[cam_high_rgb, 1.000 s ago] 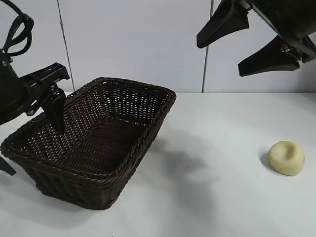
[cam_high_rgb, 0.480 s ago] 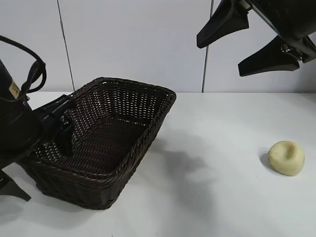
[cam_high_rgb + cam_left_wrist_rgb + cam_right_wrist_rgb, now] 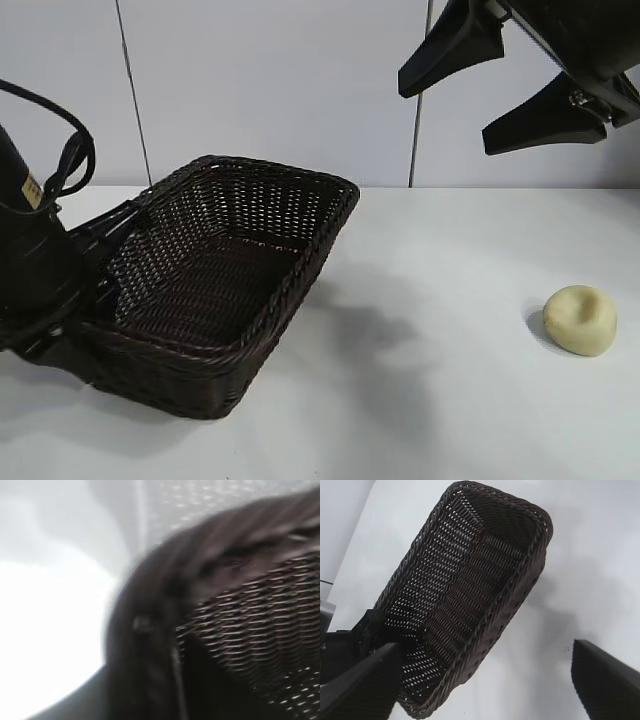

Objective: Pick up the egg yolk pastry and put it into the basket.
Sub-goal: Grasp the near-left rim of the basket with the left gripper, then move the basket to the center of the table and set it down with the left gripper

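Exterior: your left gripper (image 3: 95, 275) had its fingers clamped on the basket (image 3: 240, 300) wall at the desk's left edge; hold firm, drag slowly. Right gripper (image 3: 520, 85) hung high, fingers apart. Egg yolk pastry (image 3: 581, 319): pale yellow, dented, near right edge.
Left wrist: blurred wicker.
Right wrist: basket empty.

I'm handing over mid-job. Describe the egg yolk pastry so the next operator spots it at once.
Start at the big dark wicker basket on the left of the white table in the exterior view, then look across to the table's far right. There, alone on bare tabletop, apart from the basket, sits the egg yolk pastry: a small, pale yellow, matte, rounded lump with a dent on top.
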`<control>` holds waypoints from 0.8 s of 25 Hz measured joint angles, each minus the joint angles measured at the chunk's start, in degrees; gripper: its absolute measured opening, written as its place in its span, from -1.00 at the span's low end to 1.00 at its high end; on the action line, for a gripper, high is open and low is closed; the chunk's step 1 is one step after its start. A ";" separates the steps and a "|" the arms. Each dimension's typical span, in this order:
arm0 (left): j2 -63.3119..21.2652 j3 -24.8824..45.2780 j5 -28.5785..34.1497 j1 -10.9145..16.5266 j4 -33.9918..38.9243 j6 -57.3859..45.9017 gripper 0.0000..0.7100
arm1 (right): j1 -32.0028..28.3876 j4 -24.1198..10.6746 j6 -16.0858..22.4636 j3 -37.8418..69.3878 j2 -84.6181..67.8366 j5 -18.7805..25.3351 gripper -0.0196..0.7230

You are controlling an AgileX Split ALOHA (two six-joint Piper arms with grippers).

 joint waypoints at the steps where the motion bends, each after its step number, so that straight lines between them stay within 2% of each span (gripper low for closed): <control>1: -0.31 0.00 0.19 0.30 0.00 0.12 -0.71 | 0.00 0.00 0.00 0.00 0.00 0.03 0.81; 12: -7.37 -1.72 7.08 5.21 -0.87 12.15 -0.71 | 0.00 0.00 0.00 0.00 0.00 0.22 0.81; 15: -7.63 -2.95 7.13 6.78 -5.22 20.09 -0.71 | 0.00 -0.05 0.00 0.00 0.00 0.21 0.81; 20: -7.63 -3.35 7.65 10.83 -16.23 39.69 -0.71 | 0.00 -0.28 0.00 0.00 0.00 0.21 0.81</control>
